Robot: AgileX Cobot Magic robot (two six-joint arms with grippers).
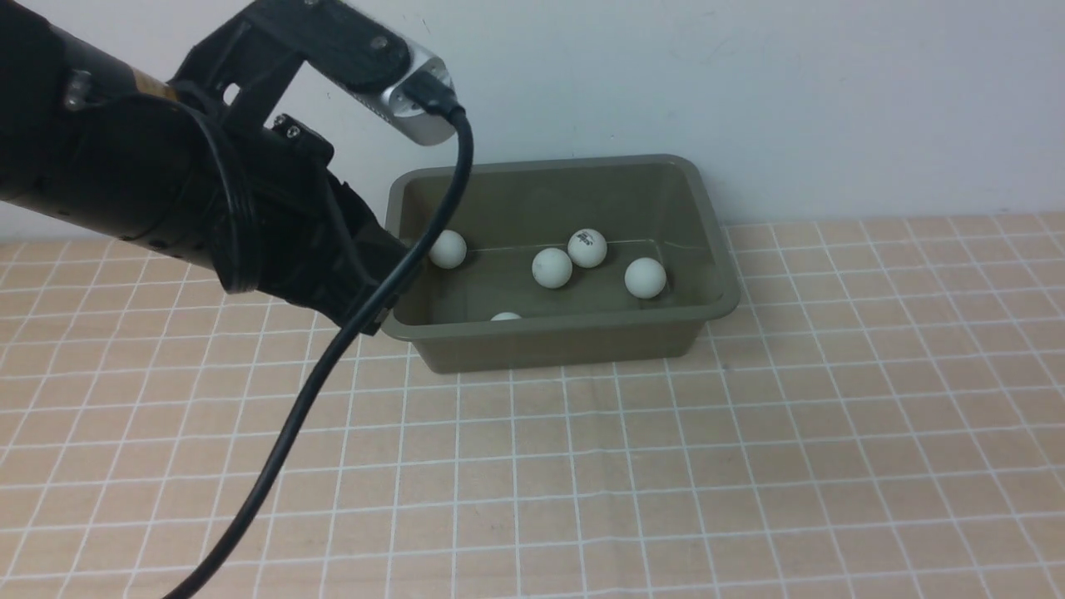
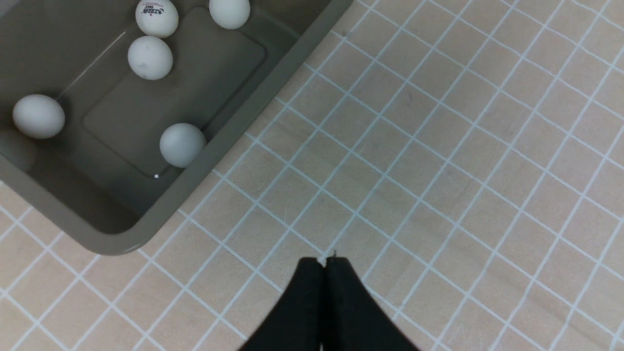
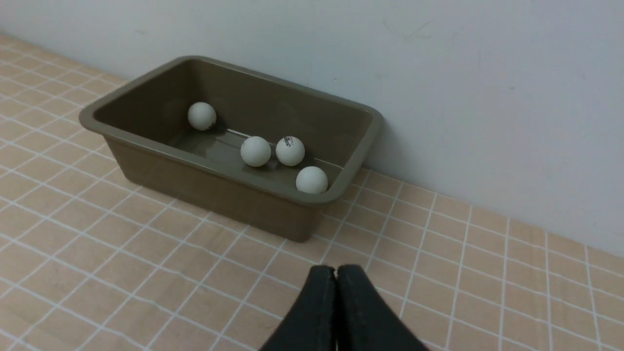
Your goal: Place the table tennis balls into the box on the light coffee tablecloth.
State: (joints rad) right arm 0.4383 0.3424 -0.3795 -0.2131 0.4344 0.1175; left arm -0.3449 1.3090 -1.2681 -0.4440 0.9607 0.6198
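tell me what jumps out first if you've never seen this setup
The olive box against the back wall, with five white table tennis balls inside it. Then the bulky black left arm looming at the box's left end, its cable trailing across the checked tablecloth.

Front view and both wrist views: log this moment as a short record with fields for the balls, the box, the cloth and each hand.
balls: five table tennis balls, all inside the box; the printed ball is close to a plain one; one is half hidden behind the near wall
box: olive-green box, upright by the wall
cloth: checked tablecloth, no ball on the part in view
left hand: shut, empty, above the cloth beside the box
right hand: shut, empty, above the cloth
task: looks done
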